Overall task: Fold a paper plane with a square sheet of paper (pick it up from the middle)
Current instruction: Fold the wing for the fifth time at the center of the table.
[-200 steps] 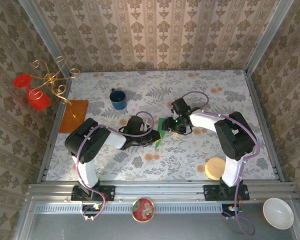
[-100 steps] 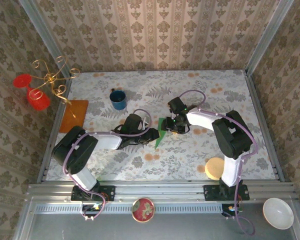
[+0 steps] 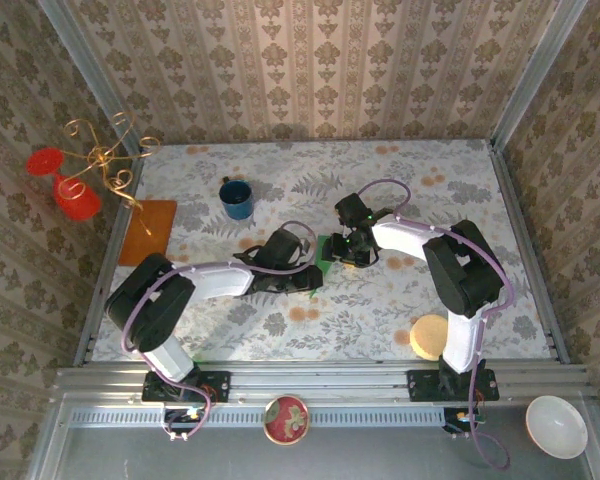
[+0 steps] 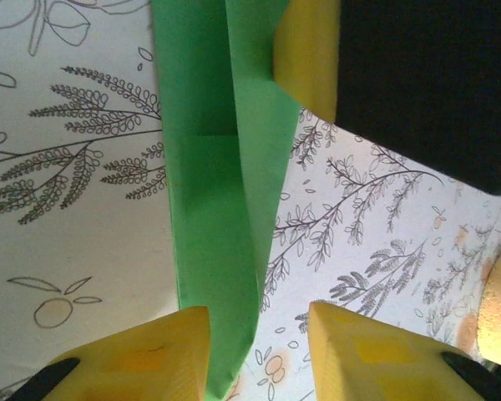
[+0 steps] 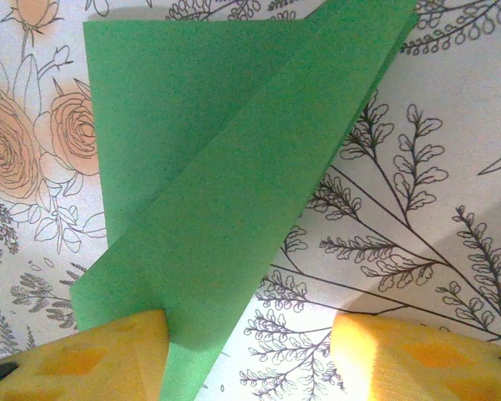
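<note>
green paper plane [image 4: 213,209] on table [image 4: 67,251], left tool [image 4: 255,326] and right tool [image 5: 246,330] parted

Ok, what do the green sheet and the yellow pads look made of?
Green sheet: thin paper, matte and faintly grainy. It holds sharp creases and lies in flat layers. Yellow pads: likely a soft rubber or foam, matte, with moulded recesses. The look doesn't settle which.

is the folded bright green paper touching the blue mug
Apart. The top view shows the folded bright green paper lying well right of and nearer than the blue mug, with bare flowered table between them.
</note>
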`<control>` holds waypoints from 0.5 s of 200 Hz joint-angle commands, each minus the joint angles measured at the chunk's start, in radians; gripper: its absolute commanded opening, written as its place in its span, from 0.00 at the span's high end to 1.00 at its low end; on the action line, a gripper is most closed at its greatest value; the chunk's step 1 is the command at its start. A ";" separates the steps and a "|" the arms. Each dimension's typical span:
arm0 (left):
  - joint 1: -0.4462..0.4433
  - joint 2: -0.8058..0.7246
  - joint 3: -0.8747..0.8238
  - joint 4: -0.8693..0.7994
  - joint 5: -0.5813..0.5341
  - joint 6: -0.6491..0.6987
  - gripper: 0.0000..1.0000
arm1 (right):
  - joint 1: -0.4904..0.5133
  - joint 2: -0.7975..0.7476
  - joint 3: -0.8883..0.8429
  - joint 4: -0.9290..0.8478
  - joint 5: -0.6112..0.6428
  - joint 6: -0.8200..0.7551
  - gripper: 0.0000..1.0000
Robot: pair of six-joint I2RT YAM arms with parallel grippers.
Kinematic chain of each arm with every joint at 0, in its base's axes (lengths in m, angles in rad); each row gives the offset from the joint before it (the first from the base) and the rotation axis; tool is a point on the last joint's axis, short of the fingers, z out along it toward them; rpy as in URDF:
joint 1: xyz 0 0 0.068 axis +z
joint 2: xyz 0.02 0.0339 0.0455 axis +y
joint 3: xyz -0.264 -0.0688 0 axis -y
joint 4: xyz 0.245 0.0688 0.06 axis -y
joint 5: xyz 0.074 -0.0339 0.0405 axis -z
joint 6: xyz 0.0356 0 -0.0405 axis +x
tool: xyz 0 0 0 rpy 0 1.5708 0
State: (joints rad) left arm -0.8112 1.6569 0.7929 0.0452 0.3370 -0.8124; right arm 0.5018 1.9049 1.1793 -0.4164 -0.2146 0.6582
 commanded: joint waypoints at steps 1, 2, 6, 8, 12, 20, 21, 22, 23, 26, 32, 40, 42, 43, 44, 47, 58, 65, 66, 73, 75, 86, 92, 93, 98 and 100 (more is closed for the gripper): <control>0.000 0.028 0.028 -0.054 -0.023 0.032 0.66 | 0.009 0.111 -0.038 0.021 0.056 0.007 0.40; 0.000 0.029 0.028 -0.054 -0.023 0.032 0.66 | 0.009 0.111 -0.038 0.022 0.057 0.007 0.40; 0.000 0.032 0.029 -0.053 -0.022 0.034 0.66 | 0.009 0.110 -0.039 0.022 0.057 0.007 0.40; 0.000 0.033 0.029 -0.055 -0.021 0.033 0.66 | 0.009 0.110 -0.039 0.022 0.057 0.008 0.40; 0.000 0.035 0.031 -0.056 -0.021 0.033 0.67 | 0.009 0.110 -0.039 0.022 0.056 0.008 0.40; 0.000 0.039 0.032 -0.057 -0.020 0.033 0.69 | 0.009 0.110 -0.040 0.022 0.055 0.009 0.40; 0.001 0.040 0.032 -0.056 -0.020 0.033 0.69 | 0.009 0.111 -0.040 0.022 0.055 0.009 0.40; 0.000 0.040 0.032 -0.056 -0.020 0.033 0.69 | 0.009 0.111 -0.040 0.022 0.055 0.009 0.40; 0.000 0.040 0.032 -0.057 -0.019 0.033 0.69 | 0.009 0.111 -0.040 0.022 0.055 0.009 0.40; 0.000 0.042 0.032 -0.056 -0.018 0.034 0.70 | 0.009 0.111 -0.038 0.022 0.055 0.009 0.40; 0.000 0.043 0.032 -0.055 -0.018 0.033 0.71 | 0.009 0.110 -0.039 0.021 0.055 0.009 0.40; 0.000 0.047 0.028 -0.052 -0.013 0.032 0.73 | 0.009 0.109 -0.040 0.020 0.055 0.009 0.40; 0.002 0.049 0.028 -0.050 -0.011 0.030 0.73 | 0.010 0.109 -0.040 0.020 0.055 0.009 0.40; 0.002 0.049 0.027 -0.049 -0.011 0.030 0.73 | 0.009 0.109 -0.040 0.020 0.055 0.009 0.40; 0.001 0.050 0.026 -0.049 -0.009 0.030 0.73 | 0.009 0.108 -0.040 0.020 0.055 0.008 0.40; -0.001 0.052 0.025 -0.046 -0.006 0.029 0.73 | 0.009 0.109 -0.039 0.019 0.055 0.009 0.40; 0.005 0.058 0.018 -0.043 -0.003 0.024 0.75 | 0.009 0.109 -0.040 0.019 0.055 0.009 0.40; 0.007 0.062 0.013 -0.040 -0.002 0.024 0.76 | 0.009 0.108 -0.040 0.019 0.055 0.009 0.40; 0.008 0.062 0.012 -0.039 -0.001 0.025 0.76 | 0.009 0.108 -0.040 0.020 0.055 0.008 0.40; 0.009 0.064 0.006 -0.035 -0.001 0.023 0.77 | 0.009 0.108 -0.040 0.019 0.055 0.008 0.40; 0.009 0.064 0.004 -0.034 -0.001 0.022 0.77 | 0.009 0.108 -0.040 0.018 0.055 0.008 0.40; 0.013 0.066 -0.005 -0.022 0.005 0.018 0.79 | 0.007 0.107 -0.040 0.017 0.053 0.008 0.40; 0.016 0.067 -0.011 -0.016 0.009 0.016 0.80 | 0.007 0.107 -0.040 0.018 0.052 0.006 0.40; 0.016 0.067 -0.012 -0.015 0.009 0.015 0.80 | 0.007 0.106 -0.040 0.018 0.052 0.005 0.40; 0.018 0.067 -0.016 -0.011 0.012 0.013 0.80 | 0.006 0.105 -0.038 0.018 0.051 0.004 0.40; 0.018 0.067 -0.018 -0.007 0.013 0.012 0.81 | 0.006 0.104 -0.038 0.018 0.050 0.003 0.40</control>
State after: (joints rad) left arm -0.8032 1.7050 0.7982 0.0299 0.3363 -0.8032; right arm 0.5018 1.9049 1.1793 -0.4168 -0.2146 0.6613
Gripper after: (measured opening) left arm 0.204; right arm 0.598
